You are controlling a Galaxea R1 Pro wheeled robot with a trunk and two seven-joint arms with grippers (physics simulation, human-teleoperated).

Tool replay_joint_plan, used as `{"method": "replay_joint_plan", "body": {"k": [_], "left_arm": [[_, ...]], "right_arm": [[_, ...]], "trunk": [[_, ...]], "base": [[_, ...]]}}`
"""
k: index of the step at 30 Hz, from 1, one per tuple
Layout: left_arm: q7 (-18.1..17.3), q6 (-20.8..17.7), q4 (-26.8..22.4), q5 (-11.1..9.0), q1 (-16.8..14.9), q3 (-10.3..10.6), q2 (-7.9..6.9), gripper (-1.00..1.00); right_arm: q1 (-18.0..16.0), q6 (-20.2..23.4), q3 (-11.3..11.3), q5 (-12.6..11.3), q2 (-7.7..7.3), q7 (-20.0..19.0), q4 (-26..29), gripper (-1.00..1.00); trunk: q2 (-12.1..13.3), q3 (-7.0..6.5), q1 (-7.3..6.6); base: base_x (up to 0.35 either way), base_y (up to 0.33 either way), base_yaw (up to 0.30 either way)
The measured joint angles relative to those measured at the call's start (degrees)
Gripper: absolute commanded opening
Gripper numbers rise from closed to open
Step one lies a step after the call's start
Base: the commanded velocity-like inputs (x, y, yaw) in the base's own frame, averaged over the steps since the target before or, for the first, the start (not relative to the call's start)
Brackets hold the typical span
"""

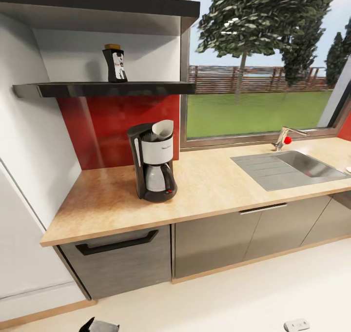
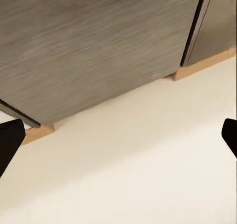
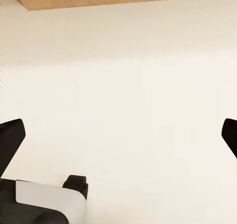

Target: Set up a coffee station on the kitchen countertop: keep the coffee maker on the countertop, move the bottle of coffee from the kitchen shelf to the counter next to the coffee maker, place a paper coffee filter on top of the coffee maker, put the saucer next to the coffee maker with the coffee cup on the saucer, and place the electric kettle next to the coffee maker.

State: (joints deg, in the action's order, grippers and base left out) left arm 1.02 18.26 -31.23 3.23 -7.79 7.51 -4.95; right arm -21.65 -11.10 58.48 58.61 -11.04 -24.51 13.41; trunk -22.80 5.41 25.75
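You are carrying both grippers, left gripper [image 2: 118, 140] and right gripper [image 3: 118, 135], spread wide and empty, so reaching for the bottle of coffee [image 1: 114, 65] risks toppling it off the shelf [image 1: 97, 88].

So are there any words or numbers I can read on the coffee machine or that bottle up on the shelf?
Coffee maker: a dark mark on its white front panel, too blurred to read.
Bottle of coffee: a black-and-white label, too small to read.
No other text shows on the shelf, countertop or cabinet doors.
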Motion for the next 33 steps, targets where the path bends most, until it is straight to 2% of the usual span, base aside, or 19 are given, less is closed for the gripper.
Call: {"method": "replay_joint_plan", "body": {"k": [2, 4, 5, 6, 9, 12, 14, 16, 17, 19, 21, 23, 24, 25, 28, 29, 33], "left_arm": [[-0.5, 0.0, -2.4, 0.0, 0.0, 1.9, 0.18, 1.0], [-3.2, -0.4, -8.1, 0.0, 0.0, 7.4, 0.33, 1.0], [-4.5, -0.6, -10.7, 0.0, 0.0, 8.9, 0.34, 1.0], [-5.3, -0.8, -12.5, 0.0, 0.1, 9.6, 0.33, 1.0], [-9.7, -2.4, -18.2, -0.1, 0.2, 10.5, 0.33, 1.0], [-15.4, -6.1, -23.5, -0.1, 0.3, 10.6, 0.32, 1.0], [-19.7, -10.6, -28.9, -0.3, 0.4, 10.6, 0.23, 1.0], [-26.6, -18.3, -37.5, -0.5, 0.1, 10.6, 0.22, 1.0], [-28.1, -19.7, -38.9, -0.5, 0.0, 10.6, 0.27, 1.0], [-34.7, -25.3, -43.4, -0.6, -0.3, 10.5, 0.5, 1.0], [-39.1, -29.3, -46.2, -1.0, -0.9, 10.5, 0.85, 1.0], [-45.6, -36.0, -50.0, -2.8, -4.1, 10.3, 2.02, 1.0], [-48.2, -40.1, -51.0, -4.7, -7.5, 10.2, 2.52, 1.0], [-48.8, -41.2, -51.2, -5.2, -8.8, 10.2, 2.64, 1.0], [-50.2, -47.5, -51.7, -8.7, -14.6, 10.5, 3.62, 1.0], [-50.4, -50.9, -51.7, -10.1, -17.5, 10.5, 4.68, 1.0], [-50.5, -58.2, -51.8, -11.3, -24.8, 10.6, 7.66, 1.0]], "right_arm": [[0.0, 0.0, 0.0, 0.0, 0.02, 0.0, 0.0, 1.0], [0.0, 0.0, 0.0, 0.0, 0.04, 0.0, 0.0, 1.0], [0.0, 0.0, 0.0, 0.0, 0.04, 0.0, -0.1, 1.0], [0.0, 0.0, -0.1, 0.1, 0.04, 0.0, -0.1, 1.0], [0.0, 0.0, -0.1, 0.1, 0.11, 0.0, -0.1, 1.0], [0.0, 0.0, -0.1, 0.1, 0.18, 0.0, -0.5, 1.0], [0.0, 0.0, -0.1, 0.1, 0.2, 0.0, -1.2, 1.0], [0.0, 0.0, -0.1, 0.1, 0.22, 0.0, -1.8, 1.0], [0.0, 0.0, -0.1, 0.1, 0.22, 0.0, -1.9, 1.0], [0.0, 0.0, 0.0, 0.1, 0.22, 0.0, -2.0, 1.0], [0.0, 0.0, 0.0, 0.1, 0.22, 0.0, -2.0, 1.0], [0.0, 0.0, -0.1, 0.1, 0.22, 0.0, -2.1, 1.0], [0.0, 0.0, -0.1, 0.1, 0.22, 0.0, -2.1, 1.0], [0.0, 0.0, -0.1, 0.1, 0.22, 0.0, -2.1, 1.0], [0.0, 0.0, -0.1, 0.1, 0.22, 0.0, -2.1, 1.0], [0.0, 0.0, 0.0, 0.1, 0.22, 0.0, -2.1, 1.0], [0.0, 0.0, 0.0, 0.1, 0.22, 0.0, -2.0, 1.0]], "trunk": [[0.0, 0.0, 0.0], [0.0, 0.0, 0.0], [0.0, 0.0, 0.0], [0.0, 0.0, 0.0], [0.0, 0.0, 0.0], [0.0, 0.0, 0.0], [0.0, 0.0, 0.0], [0.0, -0.01, 0.0], [0.0, 0.0, 0.0], [0.0, -0.01, 0.0], [0.0, -0.01, 0.0], [0.0, -0.01, 0.0], [0.0, -0.02, 0.0], [0.0, -0.01, 0.0], [0.0, -0.01, 0.0], [0.0, -0.02, 0.0], [0.0, -0.01, 0.0]], "base": [[0.0, 0.0, 0.0], [0.0, 0.0, 0.0], [0.0, 0.0, 0.0], [0.0, 0.0, 0.0], [0.0, 0.0, 0.0], [0.0, 0.0, 0.0], [0.0, 0.0, 0.0], [0.0, 0.0, 0.0], [0.0, 0.0, 0.0], [0.0, 0.0, 0.0], [0.0, 0.0, 0.0], [0.0, 0.0, 0.0], [0.0, 0.0, 0.0], [0.0, 0.0, 0.0], [0.0, 0.0, 0.0], [0.0, 0.0, 0.0], [0.0, 0.0, 0.0]]}}
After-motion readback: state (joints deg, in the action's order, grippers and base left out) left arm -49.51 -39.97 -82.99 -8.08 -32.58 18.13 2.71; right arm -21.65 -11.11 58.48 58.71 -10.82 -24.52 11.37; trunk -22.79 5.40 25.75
